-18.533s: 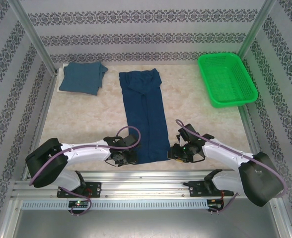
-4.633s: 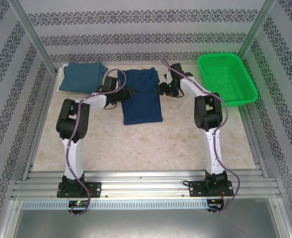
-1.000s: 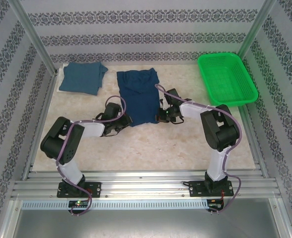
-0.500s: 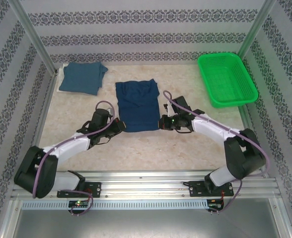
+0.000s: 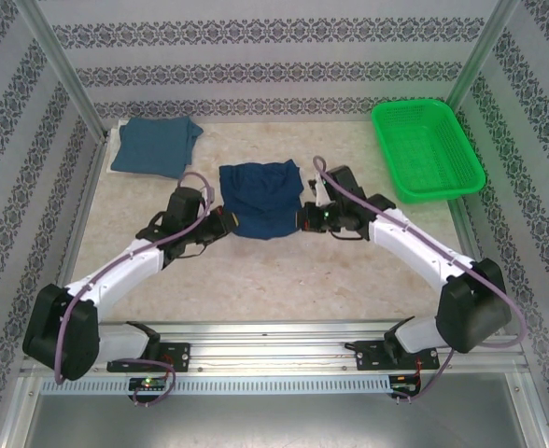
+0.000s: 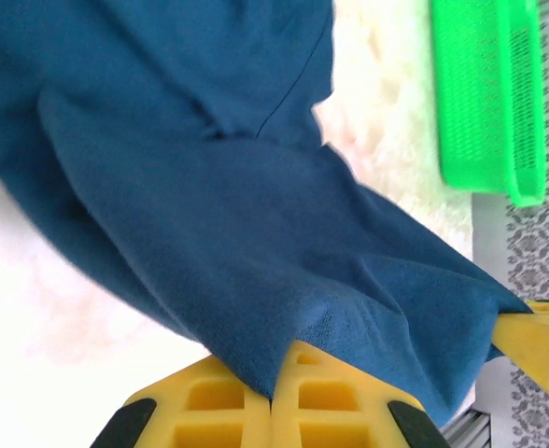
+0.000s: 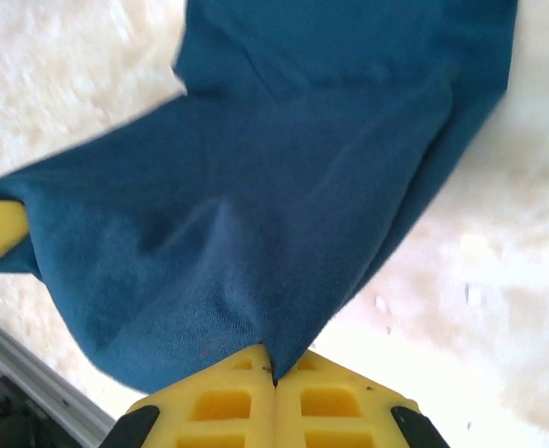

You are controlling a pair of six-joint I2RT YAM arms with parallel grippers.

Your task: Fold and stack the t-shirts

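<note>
Top external | navy t-shirt (image 5: 260,200) mid-desk (image 5: 274,280), near hem lifted, fold unfinished | left pincer (image 5: 221,222) and right pincer (image 5: 302,219) each clamped on a near corner | teal t-shirt (image 5: 155,147) folded far-left | remaining, likely: finish fold, stack

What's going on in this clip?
The two arms are folding the dark blue shirt. The left gripper and right gripper are each shut on a near corner of it, holding that edge off the table. The lighter blue shirt lies folded at the far left; a green basket sits far right.
</note>
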